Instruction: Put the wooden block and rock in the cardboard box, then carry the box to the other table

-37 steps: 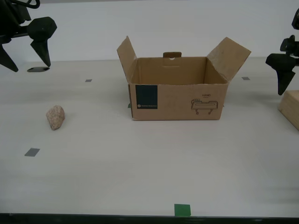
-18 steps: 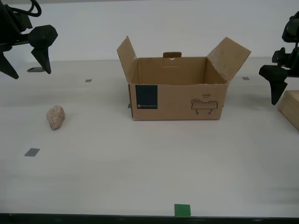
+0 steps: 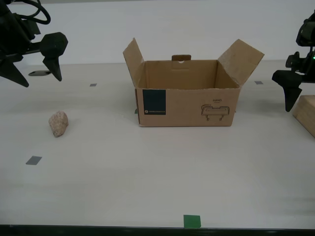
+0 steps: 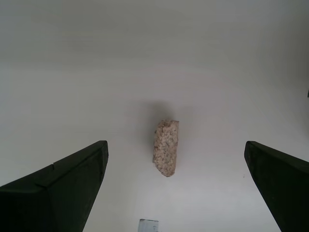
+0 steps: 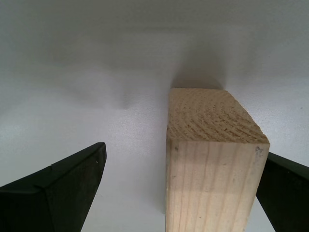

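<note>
The cardboard box (image 3: 187, 101) stands open-topped in the middle of the table, flaps up, nothing visible inside. The rock (image 3: 59, 123) lies at the exterior view's left. My second gripper (image 3: 43, 81) hangs open above and behind it; in its wrist view the rock (image 4: 166, 147) sits between the spread fingers (image 4: 58, 188), well apart from both. The wooden block (image 3: 306, 114) is cut off by the exterior view's right edge. My first gripper (image 3: 294, 91) is open just over it; the block (image 5: 215, 159) stands between the fingers (image 5: 58, 193), close against one.
The smooth off-white table (image 3: 147, 172) bears small grey tape squares (image 3: 33, 160) and a green tape square (image 3: 192, 221) near the front edge. A pale wall runs behind the table.
My second gripper has shifted toward the exterior view's right, nearer the rock. My first gripper moved down and toward the exterior view's left, then held. Box, rock and block stayed put.
</note>
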You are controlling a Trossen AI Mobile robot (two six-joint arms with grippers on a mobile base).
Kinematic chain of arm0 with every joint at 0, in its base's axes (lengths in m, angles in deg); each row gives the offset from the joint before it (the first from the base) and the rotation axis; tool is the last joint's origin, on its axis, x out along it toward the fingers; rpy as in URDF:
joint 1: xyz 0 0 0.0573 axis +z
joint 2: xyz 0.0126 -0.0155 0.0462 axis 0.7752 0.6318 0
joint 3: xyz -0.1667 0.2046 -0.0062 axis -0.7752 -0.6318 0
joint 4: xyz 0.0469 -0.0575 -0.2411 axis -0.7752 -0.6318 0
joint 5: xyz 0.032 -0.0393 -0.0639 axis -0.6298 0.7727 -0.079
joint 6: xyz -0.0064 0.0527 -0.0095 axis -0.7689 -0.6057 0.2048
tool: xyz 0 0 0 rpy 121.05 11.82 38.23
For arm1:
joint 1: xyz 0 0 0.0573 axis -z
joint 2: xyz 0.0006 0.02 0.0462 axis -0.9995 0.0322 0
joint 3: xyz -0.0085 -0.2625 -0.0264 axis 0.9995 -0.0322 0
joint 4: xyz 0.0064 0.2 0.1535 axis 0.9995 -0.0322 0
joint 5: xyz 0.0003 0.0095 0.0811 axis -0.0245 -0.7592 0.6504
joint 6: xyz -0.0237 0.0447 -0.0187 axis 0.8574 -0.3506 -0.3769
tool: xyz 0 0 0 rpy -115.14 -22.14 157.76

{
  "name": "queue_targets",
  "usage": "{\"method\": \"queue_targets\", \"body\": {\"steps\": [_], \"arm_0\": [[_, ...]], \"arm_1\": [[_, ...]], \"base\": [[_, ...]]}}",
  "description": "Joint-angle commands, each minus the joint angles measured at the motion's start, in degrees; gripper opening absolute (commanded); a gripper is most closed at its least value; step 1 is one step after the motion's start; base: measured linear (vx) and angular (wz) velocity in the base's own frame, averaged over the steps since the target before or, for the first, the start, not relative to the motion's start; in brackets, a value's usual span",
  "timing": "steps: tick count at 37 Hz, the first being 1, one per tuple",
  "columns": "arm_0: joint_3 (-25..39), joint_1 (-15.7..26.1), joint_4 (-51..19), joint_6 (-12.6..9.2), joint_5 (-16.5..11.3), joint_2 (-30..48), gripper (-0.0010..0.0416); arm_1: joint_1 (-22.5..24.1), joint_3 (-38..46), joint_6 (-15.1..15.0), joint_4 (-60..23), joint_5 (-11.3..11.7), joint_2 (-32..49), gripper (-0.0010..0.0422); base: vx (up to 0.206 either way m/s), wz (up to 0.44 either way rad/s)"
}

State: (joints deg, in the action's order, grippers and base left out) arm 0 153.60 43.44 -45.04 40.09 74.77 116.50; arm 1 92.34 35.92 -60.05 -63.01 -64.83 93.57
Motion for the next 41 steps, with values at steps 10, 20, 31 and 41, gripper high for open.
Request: {"method": "queue_targets", "body": {"steps": [10,20,31,41], "arm_0": [[0.0,0.2,0.0,0.2,0.0,0.0,0.0389],[0.0,0.3,0.2,0.2,0.0,0.0,0.0389],[0.0,0.3,0.6,0.2,0.0,0.0,0.0389],[0.0,0.4,0.7,0.2,0.0,0.0,0.0389]], "arm_1": [[1.9,-1.1,2.1,1.4,1.2,0.0,0.0387],[1.9,-5.8,1.9,9.5,2.5,0.0,0.0387],[1.9,-12.8,3.5,21.2,2.6,0.0,0.0387],[2.0,-16.8,3.5,26.4,2.7,0.0,0.0387]], "base": [[0.000,0.000],[0.000,0.000],[0.000,0.000],[0.000,0.000]]}}
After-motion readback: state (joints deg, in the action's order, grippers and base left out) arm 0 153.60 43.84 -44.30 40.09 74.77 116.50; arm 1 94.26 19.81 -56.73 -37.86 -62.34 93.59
